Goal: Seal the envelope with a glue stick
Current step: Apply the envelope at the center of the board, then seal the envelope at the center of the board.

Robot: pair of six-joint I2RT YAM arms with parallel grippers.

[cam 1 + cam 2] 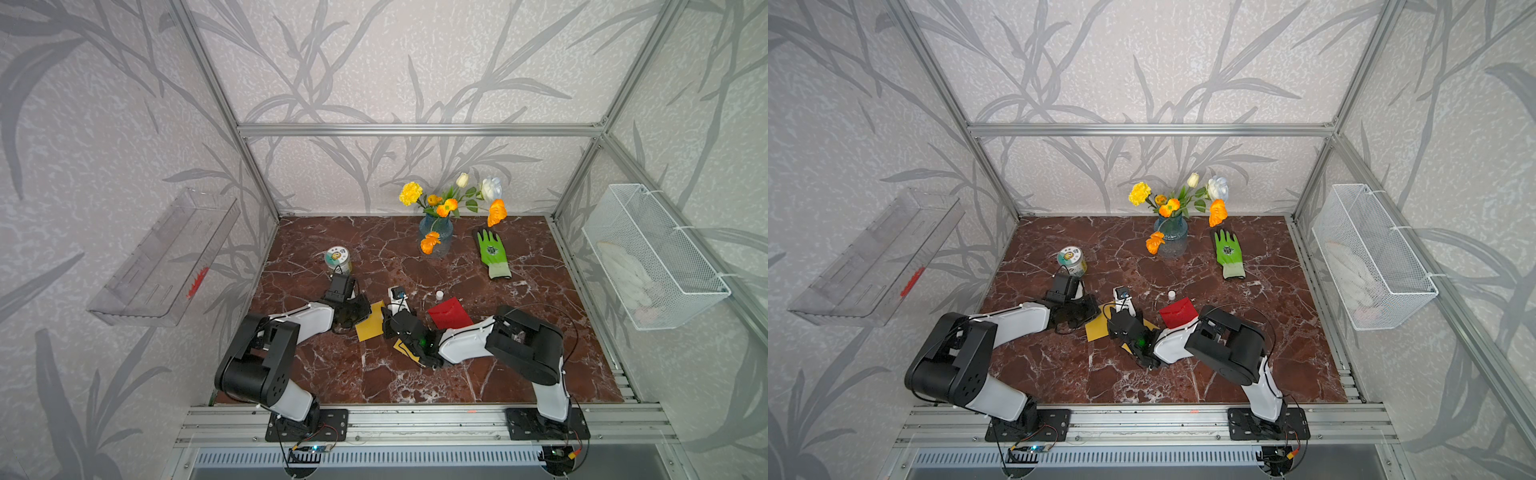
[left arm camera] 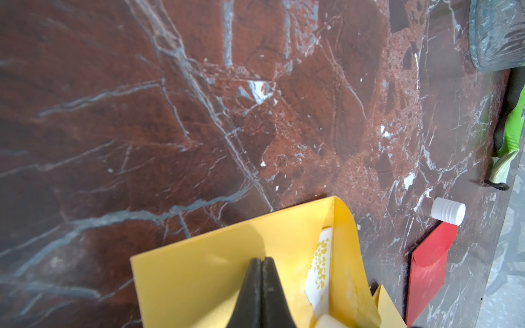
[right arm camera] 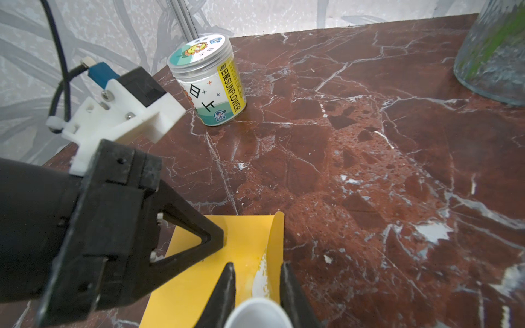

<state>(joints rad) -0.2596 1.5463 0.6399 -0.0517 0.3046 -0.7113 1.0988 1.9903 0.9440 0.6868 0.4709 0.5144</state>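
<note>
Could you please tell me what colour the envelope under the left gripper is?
The envelope is plain yellow; the left wrist view shows it best.

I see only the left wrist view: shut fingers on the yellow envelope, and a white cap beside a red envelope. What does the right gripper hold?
Observer: The right gripper is shut on the glue stick, a white tube, close to the raised flap of the yellow envelope.
Operator: What stands on the left side of the table, outside my view?
Observer: A jar with a sunflower label, upright, farther back than the left gripper.
</note>
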